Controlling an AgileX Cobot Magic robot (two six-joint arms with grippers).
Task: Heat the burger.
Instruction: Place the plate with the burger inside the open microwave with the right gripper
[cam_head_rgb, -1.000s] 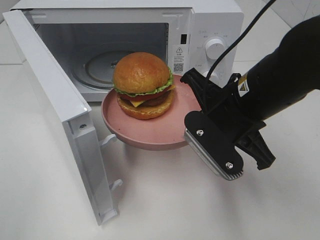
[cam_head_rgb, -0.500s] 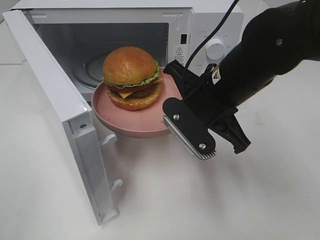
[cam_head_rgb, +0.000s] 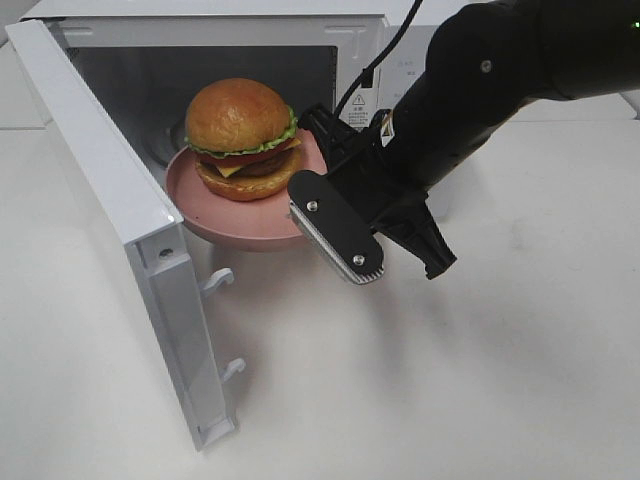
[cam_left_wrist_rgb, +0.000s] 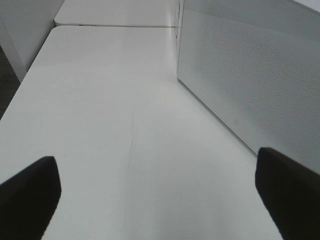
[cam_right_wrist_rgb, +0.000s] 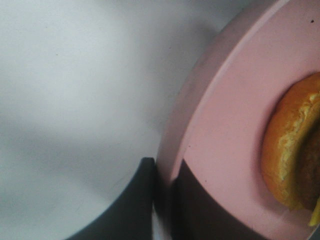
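1. The right claw (cam_right_wrist_rgb: 164, 192) is pinching the pink plate (cam_head_rgb: 215, 215) by its rim, jaws nearly closed.
2. The burger (cam_head_rgb: 240, 130) is sitting upright on that plate at the open microwave (cam_head_rgb: 330, 30) mouth, probably not yet resting inside.
3. The left claw (cam_left_wrist_rgb: 160, 200) is gaping wide, holding nothing.
4. Left to do: releasing the plate, shutting the door (cam_head_rgb: 110, 190), starting the heat.

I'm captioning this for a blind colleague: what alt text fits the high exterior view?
The right claw grips the rim of a pink plate carrying a burger, holding it at the mouth of a white microwave. The microwave sits on a white table, its door swung open at left.
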